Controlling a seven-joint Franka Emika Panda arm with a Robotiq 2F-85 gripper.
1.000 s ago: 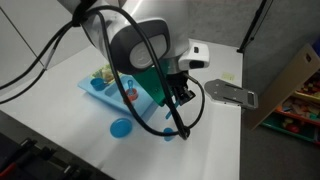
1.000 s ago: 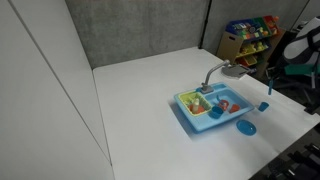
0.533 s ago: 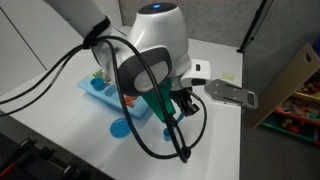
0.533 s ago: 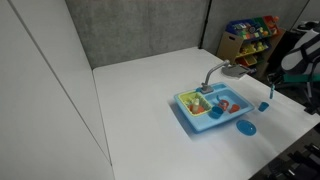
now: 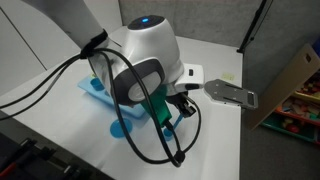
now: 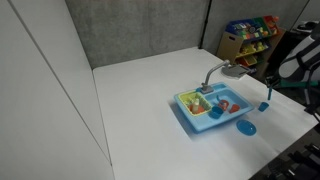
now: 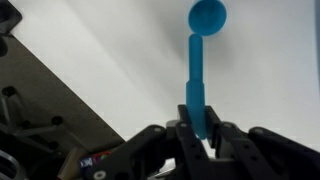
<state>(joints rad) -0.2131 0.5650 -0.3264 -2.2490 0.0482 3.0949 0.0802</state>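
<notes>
My gripper (image 7: 196, 130) is shut on the lower end of a blue toy spoon's handle (image 7: 194, 85). A separate round blue cup stands on the white table. In an exterior view the gripper (image 6: 270, 88) hangs at the table's edge with the spoon (image 6: 265, 103) pointing down, beside a blue toy sink (image 6: 190, 118). In an exterior view the gripper's fingers and the spoon show below the arm's wrist (image 5: 150, 60).
The sink (image 5: 95, 90) holds small toy foods and has a grey faucet (image 6: 214, 72). A blue disc (image 6: 245, 126) lies on the table beside it (image 5: 120, 128). A toy shelf (image 6: 248, 38) stands behind.
The arm's wrist has swung round and now blocks more of the sink in an exterior view. The spoon stays held in the jaws at about the same place.
</notes>
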